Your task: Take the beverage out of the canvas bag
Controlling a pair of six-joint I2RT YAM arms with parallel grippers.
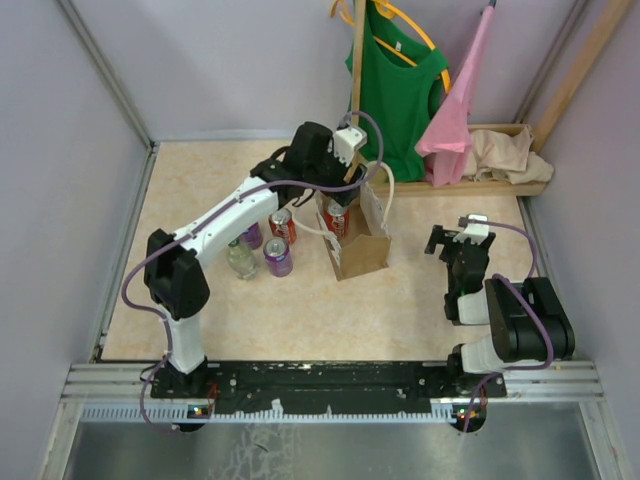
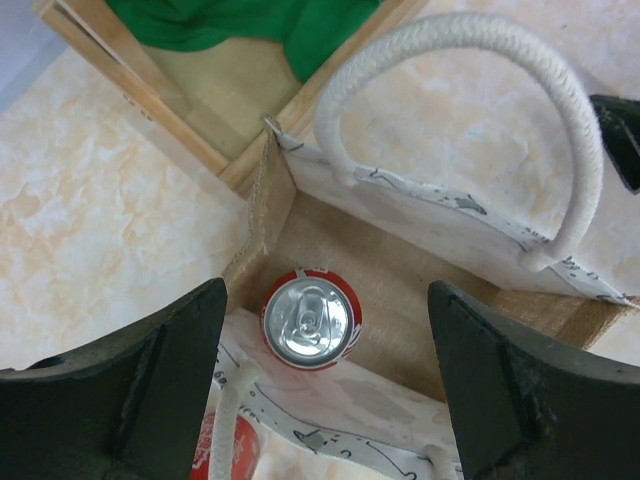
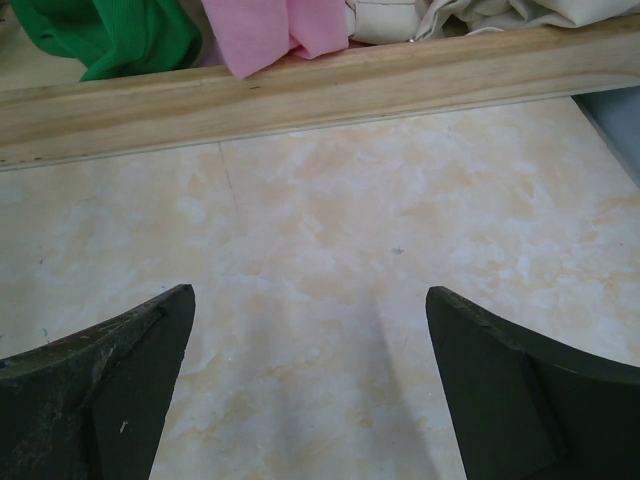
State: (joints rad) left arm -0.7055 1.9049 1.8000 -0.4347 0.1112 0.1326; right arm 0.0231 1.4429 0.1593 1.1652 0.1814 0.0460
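The tan canvas bag point(image 1: 362, 250) stands upright mid-table with its mouth open; its brown lining point(image 2: 430, 275) and a white rope handle point(image 2: 565, 95) fill the left wrist view. A red beverage can point(image 2: 311, 320) stands upright in the bag's corner, silver top up, and its red side peeks out at the bag's mouth point(image 1: 336, 219). My left gripper point(image 2: 325, 290) hangs open directly above the bag's mouth point(image 1: 340, 195), fingers apart on either side of the can and touching nothing. My right gripper point(image 3: 310, 290) is open over bare table, to the right of the bag point(image 1: 450, 242).
Left of the bag stand a red can point(image 1: 282, 225), a purple can point(image 1: 277, 256) and a clear bottle point(image 1: 240, 258). The red can point(image 2: 225, 450) sits just outside the bag wall. A wooden rack base point(image 1: 480, 186) behind holds a green shirt point(image 1: 400, 90), pink cloth point(image 1: 455, 110) and a beige cloth heap point(image 1: 510, 152).
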